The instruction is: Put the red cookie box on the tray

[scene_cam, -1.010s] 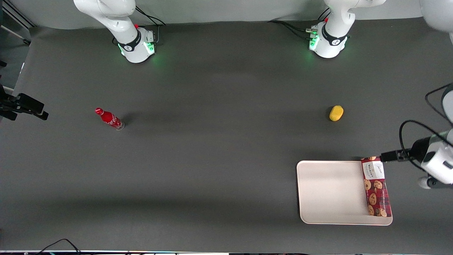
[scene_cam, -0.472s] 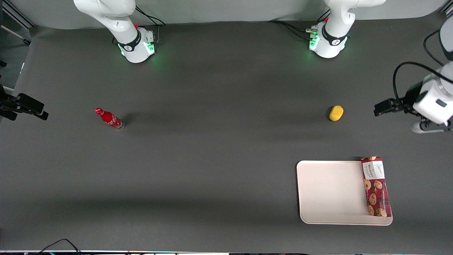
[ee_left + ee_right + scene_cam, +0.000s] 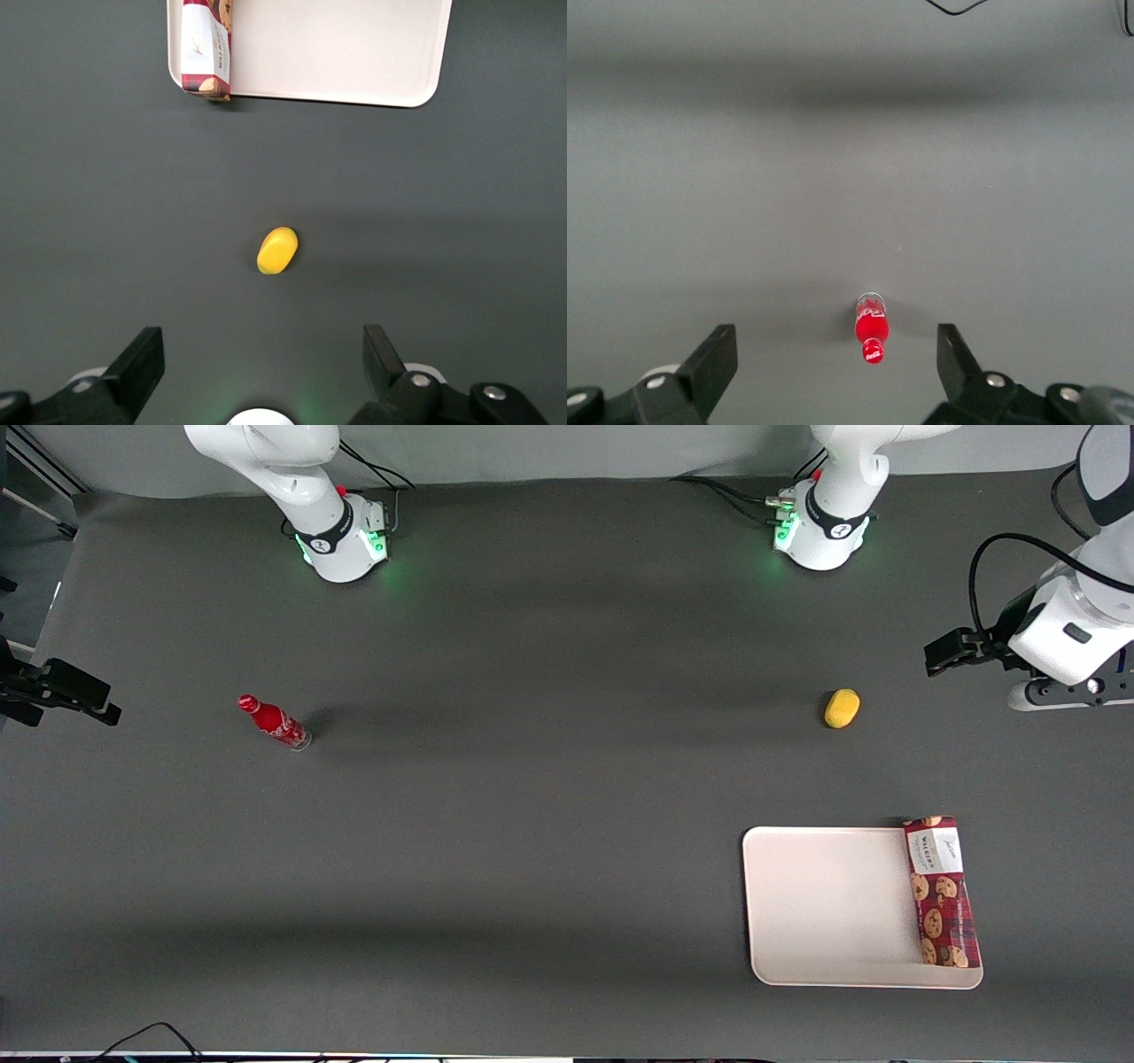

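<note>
The red cookie box (image 3: 944, 892) lies flat on the tray (image 3: 824, 903), along the tray's edge toward the working arm's end of the table. Its white-label end pokes slightly over the rim farthest from the front camera. In the left wrist view the red cookie box (image 3: 205, 44) sits on one end of the tray (image 3: 337, 49). My left gripper (image 3: 941, 654) hangs high above the table, well apart from the box and farther from the front camera than the tray. The gripper (image 3: 263, 350) is open with nothing between its fingers.
A small yellow object (image 3: 842, 708) lies on the dark mat between the tray and the arm bases, under my gripper's view as the yellow object (image 3: 277, 251). A red soda bottle (image 3: 274, 723) stands toward the parked arm's end of the table.
My left gripper has pulled away from the box's label end, rising and moving away from the front camera. The box stays put on the tray.
</note>
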Tool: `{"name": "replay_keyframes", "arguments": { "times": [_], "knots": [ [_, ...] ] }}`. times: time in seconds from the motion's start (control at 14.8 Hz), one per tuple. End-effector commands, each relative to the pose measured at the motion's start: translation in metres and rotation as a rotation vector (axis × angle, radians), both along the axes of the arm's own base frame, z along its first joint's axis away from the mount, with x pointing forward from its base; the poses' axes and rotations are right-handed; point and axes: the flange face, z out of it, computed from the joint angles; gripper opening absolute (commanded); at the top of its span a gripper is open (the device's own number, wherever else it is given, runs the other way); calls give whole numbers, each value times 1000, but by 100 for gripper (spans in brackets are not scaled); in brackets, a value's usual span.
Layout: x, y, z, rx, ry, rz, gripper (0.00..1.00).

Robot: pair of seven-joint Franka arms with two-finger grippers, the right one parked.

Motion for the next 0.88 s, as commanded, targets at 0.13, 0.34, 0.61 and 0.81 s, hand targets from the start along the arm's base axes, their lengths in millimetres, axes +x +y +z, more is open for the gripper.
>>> {"name": "replay_keyframes", "arguments": {
  "times": [0.13,0.34,0.61,0.81],
  "knots": [
    [-21,-4,40,29,-45,10,100],
    [-21,-15,46,27,-59,32,100],
    [-19,-14,44,25,-56,30,100],
    [-14,-7,37,15,-43,40,100]
  ]
}}
